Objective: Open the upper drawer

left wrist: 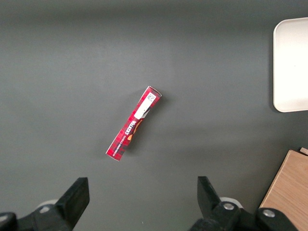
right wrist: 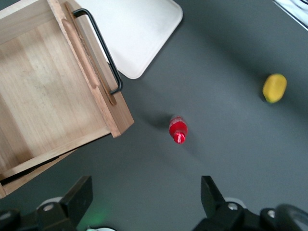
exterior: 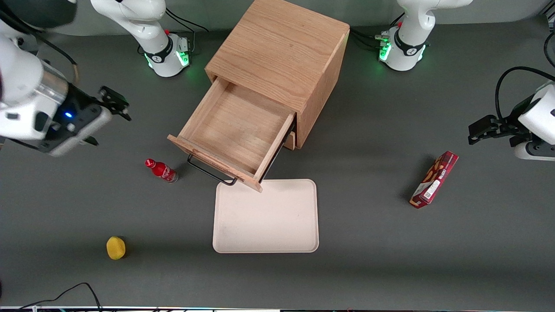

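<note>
The upper drawer stands pulled well out of the oak cabinet, its shallow wooden tray bare inside and tilted toward the front camera. Its thin black wire handle runs along the front panel, and one corner of that front hangs just above the edge of the cream tray, which lies flat on the grey counter nearer the front camera than the cabinet.

The end effector hovers in the air well apart from the drawer, out toward the working arm's end of the counter, gripping nothing. In the right wrist view its two black fingers are spread wide, with bare counter between them.

A small red bottle stands upright near the drawer's handle, toward the working arm's end. A yellow lemon-like fruit sits nearer the front camera than the cabinet, also toward the working arm's end.

Well away from the cabinet, toward the parked arm's end, a long red snack box rests on the counter at a slant.
</note>
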### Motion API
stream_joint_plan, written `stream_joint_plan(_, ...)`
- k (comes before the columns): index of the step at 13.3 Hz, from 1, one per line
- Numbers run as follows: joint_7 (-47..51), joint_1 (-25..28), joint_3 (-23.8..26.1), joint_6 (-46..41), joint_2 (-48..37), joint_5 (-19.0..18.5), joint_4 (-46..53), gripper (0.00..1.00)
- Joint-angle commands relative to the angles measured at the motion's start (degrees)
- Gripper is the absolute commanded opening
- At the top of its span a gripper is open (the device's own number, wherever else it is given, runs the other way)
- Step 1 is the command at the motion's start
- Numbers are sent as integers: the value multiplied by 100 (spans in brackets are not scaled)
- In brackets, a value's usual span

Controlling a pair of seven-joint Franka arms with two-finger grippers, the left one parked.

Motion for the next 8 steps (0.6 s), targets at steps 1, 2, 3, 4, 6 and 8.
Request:
stream_joint_plan(1, 70, -755, -21, 750, -1999, 679, -2095, 100)
stream_joint_plan(2, 96, -949, -38, 760, -2265, 803, -2274, 100)
stream_joint_plan(3, 140, -1073, -47, 682, -2276, 813, -2258, 100)
stream_joint_plan(4, 123, -1213, -108, 551, -2250, 813, -2214, 99)
stream_joint_plan(6, 96, -1513, -108, 155, -2093, 795, -2021, 97)
stream_joint_plan(8, 140, -1557, -108, 180, -2066, 822, -1994, 100)
